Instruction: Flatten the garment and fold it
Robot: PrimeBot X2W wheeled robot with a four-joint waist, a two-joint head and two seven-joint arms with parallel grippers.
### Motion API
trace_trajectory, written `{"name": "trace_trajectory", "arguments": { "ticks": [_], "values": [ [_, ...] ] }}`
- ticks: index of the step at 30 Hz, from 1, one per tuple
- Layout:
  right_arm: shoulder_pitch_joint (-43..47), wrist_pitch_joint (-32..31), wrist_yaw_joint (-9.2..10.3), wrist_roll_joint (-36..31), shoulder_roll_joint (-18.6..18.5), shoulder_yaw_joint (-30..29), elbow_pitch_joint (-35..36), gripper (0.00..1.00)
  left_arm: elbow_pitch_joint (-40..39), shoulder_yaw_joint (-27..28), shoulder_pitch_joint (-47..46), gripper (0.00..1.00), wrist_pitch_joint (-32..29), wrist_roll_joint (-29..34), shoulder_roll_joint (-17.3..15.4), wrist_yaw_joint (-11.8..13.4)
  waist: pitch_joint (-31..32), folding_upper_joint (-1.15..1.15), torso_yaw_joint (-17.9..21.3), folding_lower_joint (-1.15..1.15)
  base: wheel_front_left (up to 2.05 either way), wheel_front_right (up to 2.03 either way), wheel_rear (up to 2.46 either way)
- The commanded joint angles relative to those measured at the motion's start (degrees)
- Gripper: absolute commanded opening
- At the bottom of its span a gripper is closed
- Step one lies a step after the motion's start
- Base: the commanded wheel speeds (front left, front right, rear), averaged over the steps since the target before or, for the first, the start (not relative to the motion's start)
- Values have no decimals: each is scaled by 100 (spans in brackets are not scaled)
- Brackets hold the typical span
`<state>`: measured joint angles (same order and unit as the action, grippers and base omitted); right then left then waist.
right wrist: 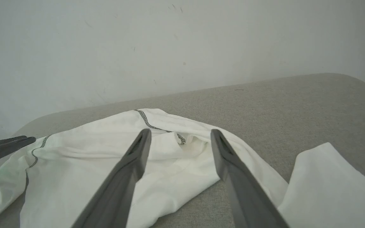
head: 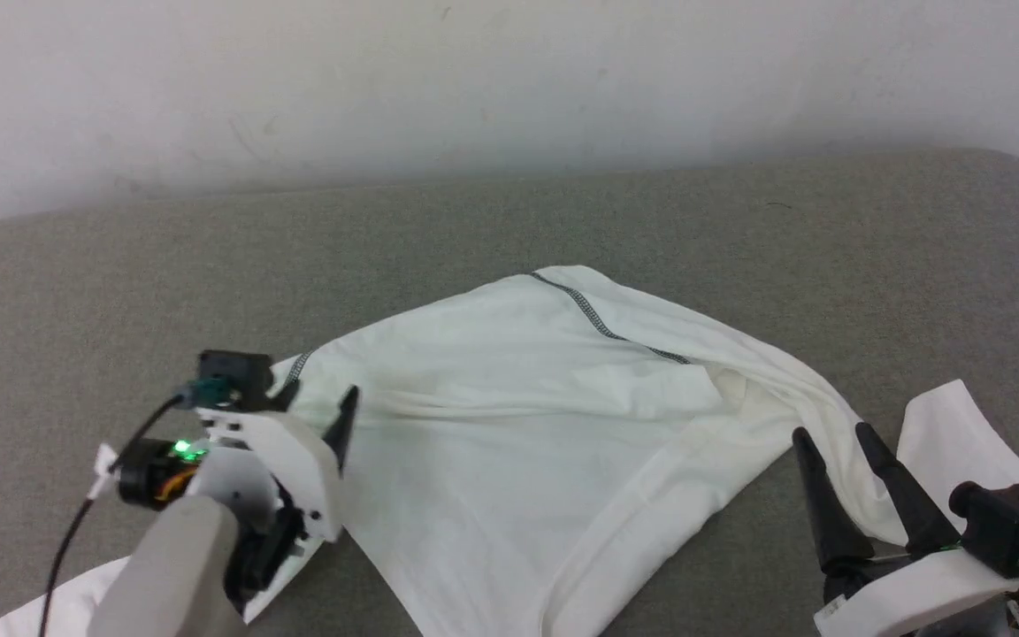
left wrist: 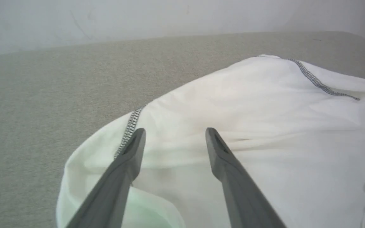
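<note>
Jaws spread wide, empty, over garment (left wrist: 265, 126)

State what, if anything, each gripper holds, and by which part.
Nothing is held. The left gripper and the right gripper are both open by the garment, with no fabric pinched.

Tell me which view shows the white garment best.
The head view: the garment lies nearly whole there, from above. The left wrist view gives one seamed corner; the right wrist view sees it low and foreshortened.
</note>
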<state>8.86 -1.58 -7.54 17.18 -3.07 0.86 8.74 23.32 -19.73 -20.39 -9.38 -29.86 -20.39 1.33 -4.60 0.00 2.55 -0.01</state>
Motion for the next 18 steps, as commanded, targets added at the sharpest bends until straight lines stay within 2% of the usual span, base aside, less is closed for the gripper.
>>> {"name": "trace_trajectory", "arguments": {
  "ticks": [1,6,12,13,14,15,16,18],
  "values": [
    [47,-24,5,38,19,-5,53,100,-160,-239,146,100,-265,81,83,-141,-31,0,-37,1,0,0,0],
    [-41,-27,5,44,19,46,61,100,-163,-864,89,100,-998,184,266,-425,-146,0,-41,1,0,0,0],
    [-128,-16,5,65,19,92,-5,100,471,-1288,-152,100,-1506,251,540,-542,-217,0,26,1,0,0,0],
    [-132,-23,5,61,19,89,-17,100,604,-1359,-187,63,-1568,263,575,-574,-215,0,39,1,0,0,0],
    [-134,-42,5,51,19,90,-36,100,724,-1418,-194,7,-1625,227,627,-620,-201,0,58,1,0,0,0],
    [-134,-42,5,51,19,90,-36,100,724,-1418,-194,7,-1625,227,627,-620,-201,0,58,1,0,0,0],
    [-133,-67,5,51,19,97,-53,100,826,-1498,-183,0,-1703,167,686,-683,-187,0,75,1,0,0,0],
    [-129,-91,5,67,19,90,-69,100,888,-1621,-184,0,-1660,101,762,-764,-155,0,104,1,0,0,0]
  ]
}}
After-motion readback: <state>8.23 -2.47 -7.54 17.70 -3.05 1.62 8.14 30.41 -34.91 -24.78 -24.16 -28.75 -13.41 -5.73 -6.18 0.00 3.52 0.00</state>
